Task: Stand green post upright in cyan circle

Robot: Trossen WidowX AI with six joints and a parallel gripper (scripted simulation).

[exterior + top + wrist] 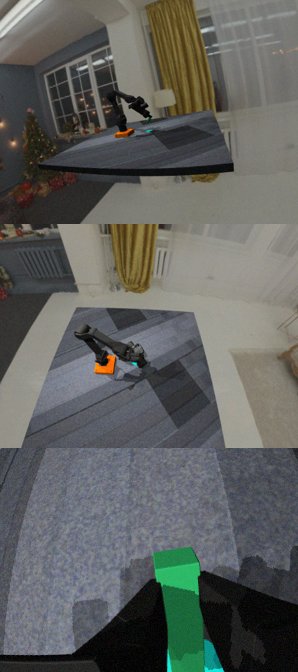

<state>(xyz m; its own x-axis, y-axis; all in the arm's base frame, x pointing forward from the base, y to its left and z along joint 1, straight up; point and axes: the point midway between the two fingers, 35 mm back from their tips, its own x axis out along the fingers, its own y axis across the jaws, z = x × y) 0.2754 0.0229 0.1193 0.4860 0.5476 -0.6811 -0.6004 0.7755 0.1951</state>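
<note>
My gripper (143, 364) (149, 117) (178, 585) is shut on the green post (149, 119) (183, 623). In the exterior view the post is held above the table, tilted but closer to upright than flat. In the wrist view it runs from between the fingertips down to the bottom edge. The post is hidden behind the arm in the top view. The cyan circle (134, 363) (149, 130) (212, 649) lies flat on the table, below the post in the exterior view and partly hidden by the gripper in the top view.
The arm's orange base (110, 368) (120, 135) stands to the left of the circle in the top and exterior views. The table (126, 416) (120, 153) has a grey plank pattern with darker patches, and the arm's shadow falls around the circle.
</note>
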